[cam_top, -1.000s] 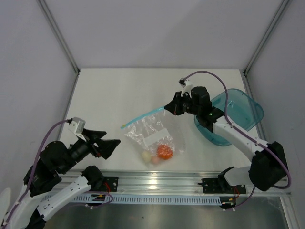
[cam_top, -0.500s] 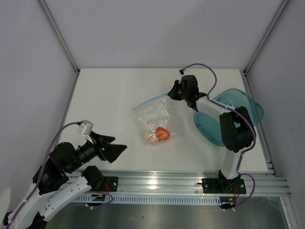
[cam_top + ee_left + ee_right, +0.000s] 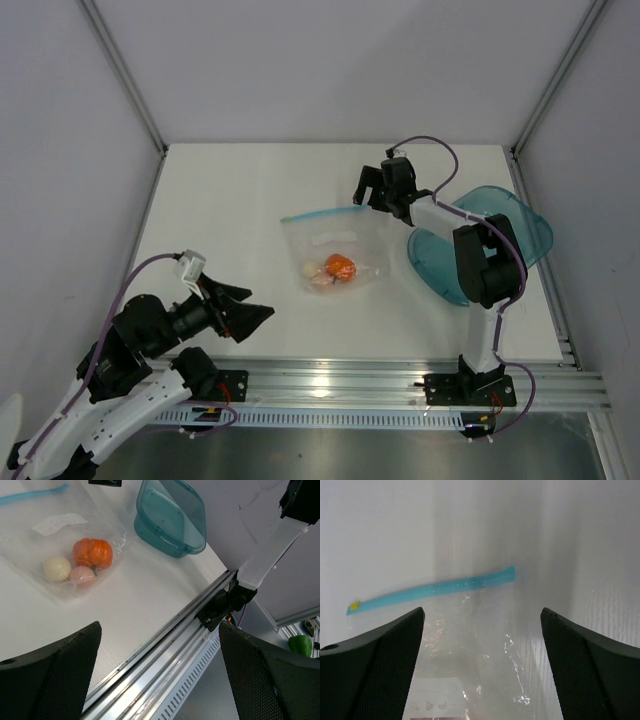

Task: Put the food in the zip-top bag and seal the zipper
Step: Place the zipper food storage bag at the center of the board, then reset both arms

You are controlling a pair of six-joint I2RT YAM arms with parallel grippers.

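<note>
The zip-top bag (image 3: 335, 250) lay flat on the white table (image 3: 220, 190), just to the left of the teal plate (image 3: 522, 225) and not touching it. Its zipper (image 3: 322, 213) ran along the edge farther from the arms' bases, about level with the plate's far rim. The small yellowish end was the one farthest from the plate. I could not tell whether the strip was pressed closed along its whole length.

The food sat inside the bag, bunched toward the edge nearer the bases, well to the left of the plate. From the left wrist view I made out an orange-red lump (image 3: 92, 553) with a cream ball (image 3: 56, 568) and a pinkish ball (image 3: 81, 576) touching it, all under the crinkled plastic.

The right gripper (image 3: 365, 192) hovered between the plate's far left rim and the near end of the zipper. Its jaws stood spread wide and held nothing. Its own camera looked down past both fingers (image 3: 375, 665) at the teal strip and the clear plastic below it.

The left gripper (image 3: 250, 304) hung well to the left of the plate, beyond the bag and nearer the front rail. It was also splayed fully apart, gripped nothing, and pointed toward the bag and plate.
</note>
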